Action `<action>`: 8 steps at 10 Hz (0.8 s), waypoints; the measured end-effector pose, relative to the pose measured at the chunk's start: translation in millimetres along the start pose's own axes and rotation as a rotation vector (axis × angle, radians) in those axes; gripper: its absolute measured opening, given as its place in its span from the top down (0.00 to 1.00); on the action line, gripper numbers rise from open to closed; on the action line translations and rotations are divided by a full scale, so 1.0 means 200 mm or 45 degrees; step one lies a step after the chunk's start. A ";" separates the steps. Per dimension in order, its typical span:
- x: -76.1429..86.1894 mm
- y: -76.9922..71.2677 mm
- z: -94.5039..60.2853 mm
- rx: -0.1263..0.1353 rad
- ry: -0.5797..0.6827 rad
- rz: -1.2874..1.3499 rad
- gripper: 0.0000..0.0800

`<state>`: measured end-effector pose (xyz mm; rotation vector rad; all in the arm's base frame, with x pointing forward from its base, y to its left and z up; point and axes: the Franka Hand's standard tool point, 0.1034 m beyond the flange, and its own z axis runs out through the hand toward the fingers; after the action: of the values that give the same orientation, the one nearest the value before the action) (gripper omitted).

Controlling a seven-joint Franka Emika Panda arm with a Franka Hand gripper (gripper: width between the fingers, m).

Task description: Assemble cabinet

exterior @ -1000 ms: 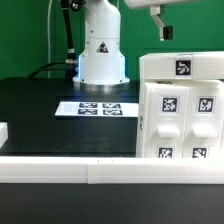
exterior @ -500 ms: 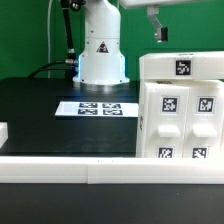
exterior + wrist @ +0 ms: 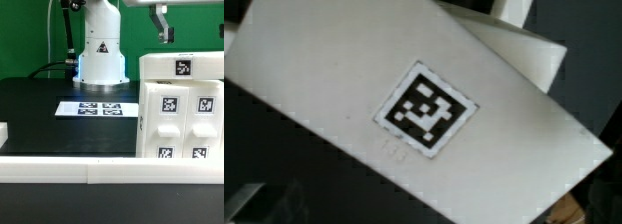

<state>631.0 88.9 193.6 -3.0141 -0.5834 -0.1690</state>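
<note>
The cabinet (image 3: 180, 110) is a large white box at the exterior view's right, with a tagged top panel and small tagged front panels. My gripper (image 3: 161, 36) hangs in the air just above its top panel, near the back left corner, touching nothing. Its fingers look spread and hold nothing. The wrist view looks straight down on the cabinet's white top (image 3: 384, 70) with its square tag close below. The fingers show there only as dim shapes at the frame's edges.
The marker board (image 3: 98, 107) lies on the black table in front of the robot base (image 3: 101, 50). A small white block (image 3: 3, 130) sits at the exterior view's left edge. A long white rail (image 3: 70, 166) runs along the table's front.
My gripper has turned in place above the cabinet. Nothing else has moved.
</note>
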 end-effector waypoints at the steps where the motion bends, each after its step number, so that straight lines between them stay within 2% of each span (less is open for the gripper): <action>1: 0.00 0.00 0.00 -0.005 -0.005 -0.112 0.00; 6: -0.04 0.03 0.04 -0.020 -0.037 -0.560 0.00; 8: -0.04 0.00 0.04 -0.036 -0.044 -0.613 0.00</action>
<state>624.9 86.1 184.3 -2.8466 -1.3093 -0.1487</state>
